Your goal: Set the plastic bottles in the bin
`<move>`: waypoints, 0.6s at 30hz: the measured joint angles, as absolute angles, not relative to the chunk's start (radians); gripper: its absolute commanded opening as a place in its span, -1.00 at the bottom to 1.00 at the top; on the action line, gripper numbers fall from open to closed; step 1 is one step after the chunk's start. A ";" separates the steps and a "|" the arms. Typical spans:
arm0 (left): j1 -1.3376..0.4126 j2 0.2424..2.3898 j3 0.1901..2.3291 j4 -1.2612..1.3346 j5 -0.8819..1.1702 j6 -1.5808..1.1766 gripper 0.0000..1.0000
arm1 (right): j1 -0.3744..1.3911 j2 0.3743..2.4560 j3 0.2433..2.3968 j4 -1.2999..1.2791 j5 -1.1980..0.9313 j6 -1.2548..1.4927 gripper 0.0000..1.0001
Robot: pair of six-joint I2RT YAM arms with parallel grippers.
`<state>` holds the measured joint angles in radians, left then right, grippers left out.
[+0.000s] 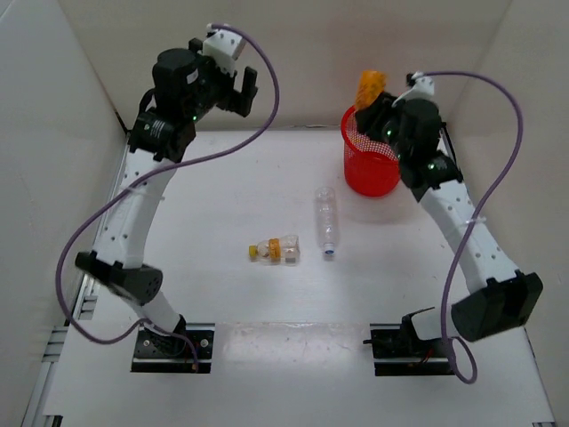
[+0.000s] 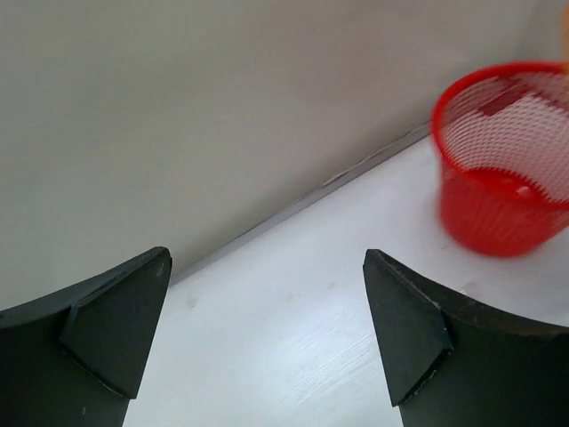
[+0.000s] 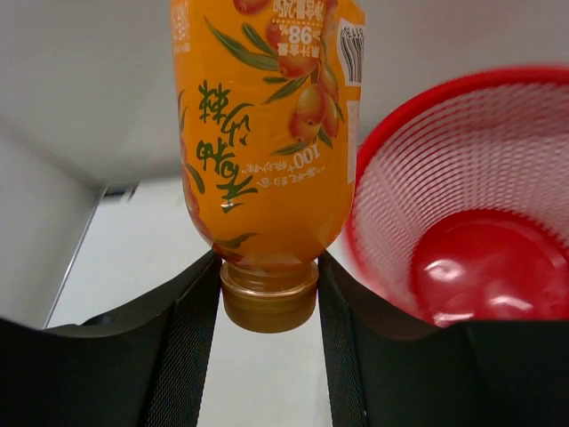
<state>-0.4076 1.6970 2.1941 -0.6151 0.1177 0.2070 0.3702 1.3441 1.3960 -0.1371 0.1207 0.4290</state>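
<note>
My right gripper (image 3: 268,294) is shut on the neck and cap of the orange bottle (image 3: 262,133), whose body points away from the wrist. From above, that orange bottle (image 1: 371,87) hangs over the back rim of the red mesh bin (image 1: 366,173), beside the right gripper (image 1: 377,105). The bin (image 3: 524,160) looks empty inside in the right wrist view. On the table lie a bottle with a yellow cap and yellow-orange label (image 1: 276,250) and a slim clear bottle with a blue cap (image 1: 326,222). My left gripper (image 1: 246,92) is raised at the back left, open and empty (image 2: 267,347).
White walls close in the table at the back and on both sides. The bin (image 2: 507,160) stands close to the back wall on the right. Purple cables loop from both arms. The arm bases (image 1: 173,347) sit at the near edge.
</note>
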 measured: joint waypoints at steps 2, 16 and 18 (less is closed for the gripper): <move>-0.408 1.586 2.049 -0.617 0.034 0.267 0.99 | 0.306 1.429 1.525 -0.203 0.176 0.428 -1.00; -0.394 1.206 1.208 -0.651 -0.363 0.484 0.99 | 0.241 1.774 1.691 -0.529 0.373 0.398 0.78; -0.385 1.188 1.196 -0.657 -0.366 0.484 0.99 | 0.242 1.774 1.715 -0.544 0.391 0.375 0.81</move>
<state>-0.3847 1.1877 1.1961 -0.6575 -0.3656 0.4835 0.2417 1.7737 1.7145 -0.5438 0.3912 0.3748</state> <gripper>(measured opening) 0.995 0.893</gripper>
